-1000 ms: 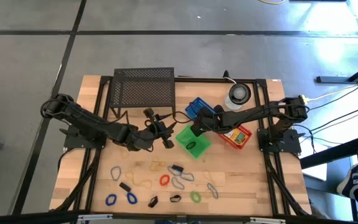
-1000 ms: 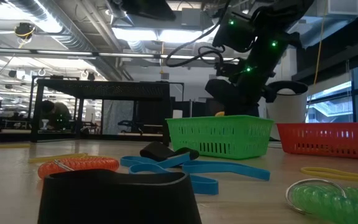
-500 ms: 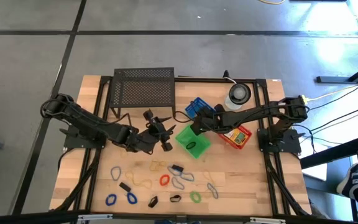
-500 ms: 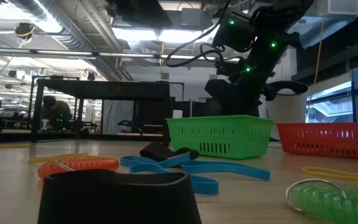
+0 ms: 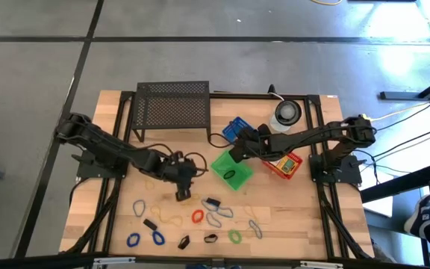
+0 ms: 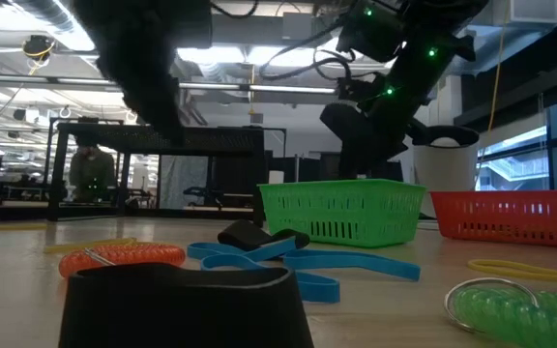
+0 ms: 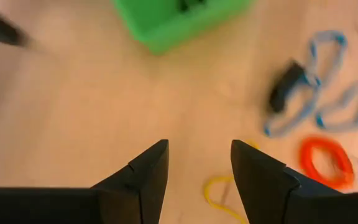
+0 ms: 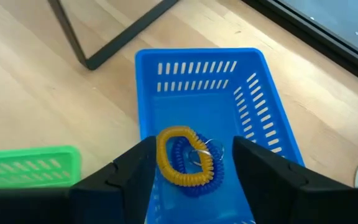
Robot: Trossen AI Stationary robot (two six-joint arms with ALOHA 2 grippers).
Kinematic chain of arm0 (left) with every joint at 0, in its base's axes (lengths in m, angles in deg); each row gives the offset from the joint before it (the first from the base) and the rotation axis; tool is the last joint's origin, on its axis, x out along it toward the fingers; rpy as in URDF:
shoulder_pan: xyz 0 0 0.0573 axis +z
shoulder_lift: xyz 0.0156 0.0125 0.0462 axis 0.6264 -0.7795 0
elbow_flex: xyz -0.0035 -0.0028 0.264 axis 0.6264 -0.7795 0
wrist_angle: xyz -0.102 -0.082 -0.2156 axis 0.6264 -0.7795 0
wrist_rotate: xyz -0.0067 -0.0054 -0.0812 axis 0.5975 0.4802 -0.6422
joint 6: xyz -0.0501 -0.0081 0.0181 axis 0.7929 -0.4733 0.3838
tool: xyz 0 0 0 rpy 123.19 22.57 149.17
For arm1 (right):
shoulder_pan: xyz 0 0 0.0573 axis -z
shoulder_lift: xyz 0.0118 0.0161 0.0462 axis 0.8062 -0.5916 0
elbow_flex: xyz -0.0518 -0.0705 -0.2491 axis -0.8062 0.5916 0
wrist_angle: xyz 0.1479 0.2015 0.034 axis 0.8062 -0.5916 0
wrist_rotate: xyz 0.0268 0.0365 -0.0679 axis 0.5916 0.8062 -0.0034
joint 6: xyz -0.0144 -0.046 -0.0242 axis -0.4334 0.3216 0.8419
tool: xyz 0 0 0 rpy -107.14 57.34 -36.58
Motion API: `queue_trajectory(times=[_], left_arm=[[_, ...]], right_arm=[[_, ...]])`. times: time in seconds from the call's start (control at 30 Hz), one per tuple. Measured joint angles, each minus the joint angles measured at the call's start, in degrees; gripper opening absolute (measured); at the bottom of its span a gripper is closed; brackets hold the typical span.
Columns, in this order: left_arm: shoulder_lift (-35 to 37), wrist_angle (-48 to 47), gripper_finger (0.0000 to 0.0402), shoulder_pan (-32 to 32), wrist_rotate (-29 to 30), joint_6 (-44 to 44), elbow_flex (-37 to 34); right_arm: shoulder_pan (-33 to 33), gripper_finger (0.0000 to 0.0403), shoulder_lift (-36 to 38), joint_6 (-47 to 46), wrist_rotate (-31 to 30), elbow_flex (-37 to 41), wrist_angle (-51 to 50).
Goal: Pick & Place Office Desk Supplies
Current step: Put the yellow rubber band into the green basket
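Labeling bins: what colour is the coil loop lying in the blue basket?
Yellow-orange coil loop, over a blue one, in the blue basket; right wrist view shows it best.

You have bare wood between the green basket (image 5: 231,170) and the scattered loops (image 5: 200,216) near the front edge, though the left gripper (image 5: 182,192) hangs over that lane; at the back, the black mesh rack (image 5: 172,104) blocks the left side; blue basket (image 5: 239,128), red basket (image 5: 285,163) and right arm (image 5: 304,137) crowd the right.
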Motion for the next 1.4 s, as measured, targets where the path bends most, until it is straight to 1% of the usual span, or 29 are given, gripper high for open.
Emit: queue_trajectory(times=[0.1, 0.27, 0.37, 0.47, 0.67, 0.8, 0.87, 0.97, 1.07, 1.2, 1.3, 1.33, 1.4], left_arm=[[-2.56, 0.27, 0.0169, -0.48, -4.42, -5.12, 0.0], [-6.06, 1.8, 0.0169, -0.81, -7.59, -15.64, 0.0], [-8.13, 5.01, 0.0169, -0.68, -12.08, -18.67, 0.0], [-10.54, 6.66, 0.0169, -0.72, -15.96, -19.27, 0.0], [-14.53, 7.66, 0.0169, -0.85, -18.38, -19.37, 0.02], [-16.97, 7.65, 0.0169, -0.85, -18.54, -19.6, 0.27], [-18.07, 7.25, 0.0169, -0.85, -18.52, -21.34, 0.33], [-18.64, 6.63, 0.0165, -1.25, -16.57, -23.27, 0.37], [-18.76, 6.63, 0.0142, -2.27, -12.76, -25.47, 0.33], [-18.82, 6.65, 0.0081, -3.33, -10.53, -26.19, 0.28], [-18.84, 6.83, 0.0026, -3.98, -9.4, -24.5, 0.22], [-18.63, 6.85, 0.0014, -4.27, -8.97, -23.47, 0.17], [-18.13, 6.87, 0.0007, -5.07, -6.73, -21.03, 0.09]], right_arm=[[-0.04, 0.0208, 0.0, 0.15, 0.02, 0.01, -0.01], [-0.02, 0.0206, 0.0, 0.14, 0.03, 0.0, 0.36], [-0.05, 0.0206, 0.0, 0.14, 0.23, 0.01, 0.65], [-0.02, 0.0206, -0.02, 0.13, 0.48, 0.0, 0.79], [-0.03, 0.0206, -0.02, 0.08, 0.5, 0.0, 1.29], [-0.02, 0.0206, -0.03, -0.31, 0.56, 0.0, 1.68], [-0.02, 0.0206, -0.04, -0.33, 0.66, 0.02, 1.69], [-0.02, 0.0206, -0.04, -0.45, 1.13, 0.0, 1.86], [-0.02, 0.0206, -0.04, -0.46, 1.97, 0.01, 2.39], [-0.05, 0.0206, -0.04, -0.47, 2.26, 0.02, 3.15], [-0.07, 0.0206, -0.04, -1.7, 3.83, 0.0, 3.23], [-0.09, 0.0206, -0.04, -1.83, 4.6, 0.0, 3.37], [-0.52, 0.0206, 0.22, -1.87, 5.52, 0.01, 3.55]])
